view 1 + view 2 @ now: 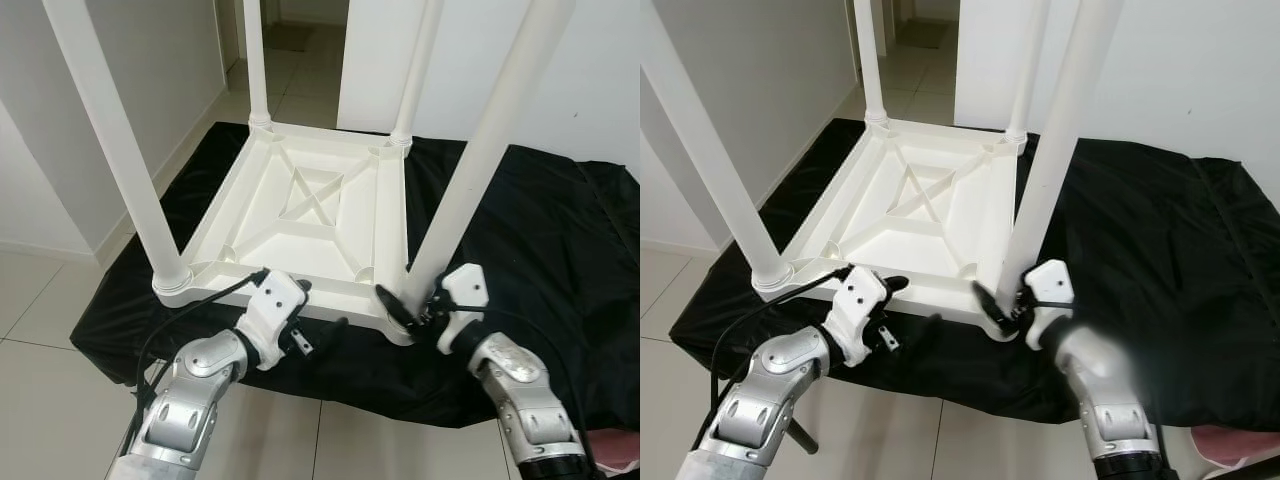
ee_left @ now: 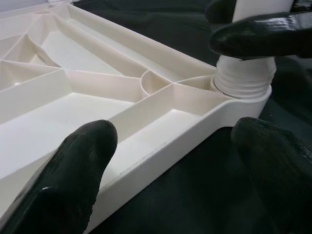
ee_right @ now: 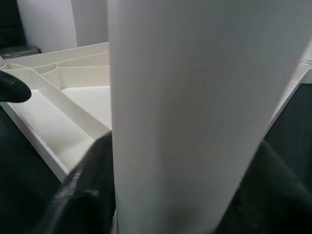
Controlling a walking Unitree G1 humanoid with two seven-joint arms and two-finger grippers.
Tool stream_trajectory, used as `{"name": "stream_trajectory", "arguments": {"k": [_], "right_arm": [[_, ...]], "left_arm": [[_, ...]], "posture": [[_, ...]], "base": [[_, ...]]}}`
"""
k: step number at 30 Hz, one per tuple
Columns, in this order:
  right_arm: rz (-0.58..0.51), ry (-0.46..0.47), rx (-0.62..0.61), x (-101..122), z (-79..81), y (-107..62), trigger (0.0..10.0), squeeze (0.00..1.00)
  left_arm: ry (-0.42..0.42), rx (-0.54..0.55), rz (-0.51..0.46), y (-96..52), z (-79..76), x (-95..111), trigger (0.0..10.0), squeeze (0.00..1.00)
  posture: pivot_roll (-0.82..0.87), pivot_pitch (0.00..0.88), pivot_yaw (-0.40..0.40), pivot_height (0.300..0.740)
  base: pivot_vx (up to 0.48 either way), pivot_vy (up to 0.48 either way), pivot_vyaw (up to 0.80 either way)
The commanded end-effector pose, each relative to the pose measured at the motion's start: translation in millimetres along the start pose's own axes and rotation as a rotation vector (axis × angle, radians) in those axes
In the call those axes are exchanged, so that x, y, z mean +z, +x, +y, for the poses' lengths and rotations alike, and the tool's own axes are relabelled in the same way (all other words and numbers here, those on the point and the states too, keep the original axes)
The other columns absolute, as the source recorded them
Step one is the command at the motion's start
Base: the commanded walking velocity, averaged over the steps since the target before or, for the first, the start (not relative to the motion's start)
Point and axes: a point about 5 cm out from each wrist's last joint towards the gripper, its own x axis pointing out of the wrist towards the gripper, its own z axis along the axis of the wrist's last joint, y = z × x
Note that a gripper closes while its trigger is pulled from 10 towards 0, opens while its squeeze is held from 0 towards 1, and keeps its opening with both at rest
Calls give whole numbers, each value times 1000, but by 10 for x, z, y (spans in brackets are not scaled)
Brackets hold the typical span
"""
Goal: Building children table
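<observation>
Grippers: right gripper [image 1: 408, 302] clasps near leg [image 1: 478, 150], left gripper [image 1: 318, 312] spread.

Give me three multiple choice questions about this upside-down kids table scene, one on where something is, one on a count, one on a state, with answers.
1. What does the upturned white plastic table top lie on?
A. a black cloth
B. a wooden bench
C. bare tiles

2. How many white round legs stand in the table top's corners?
A. two
B. three
C. four

3. What is the right pincer doing?
A. hanging idle
B. closed around the base of the near right leg
C. resting on the wall

Answers:
1. A: the black cloth spreads under the whole top.
2. C: one leg rises from each corner.
3. B: its fingers sit on both sides of that leg, while the left pincer is open at the near edge.
</observation>
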Motion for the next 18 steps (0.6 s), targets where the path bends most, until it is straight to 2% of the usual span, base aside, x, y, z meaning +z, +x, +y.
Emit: {"name": "stream_trajectory", "arguments": {"k": [1,11,12,13,18], "right_arm": [[9,-3,23,-20,-51,-15,0,0],[41,-11,72,-61,-51,-68,0,0],[48,0,72,-81,-59,-75,0,0],[53,11,73,-91,-65,-75,10000,0],[46,26,63,-82,-50,-59,10000,0]], "left_arm": [[10,-47,9,28,-6,9,10000,0],[30,-53,26,3,35,16,10000,0],[38,-56,-3,2,29,36,10000,0],[43,-54,-24,-4,30,52,10000,0],[43,-52,-16,-32,32,47,10000,0]], "posture": [[7,0,-3,740],[-8,0,8,740],[-6,2,7,740],[-6,2,7,740],[-1,8,5,740]], "base": [[0,0,0],[0,0,0],[0,0,0],[0,0,0],[0,0,0]]}}
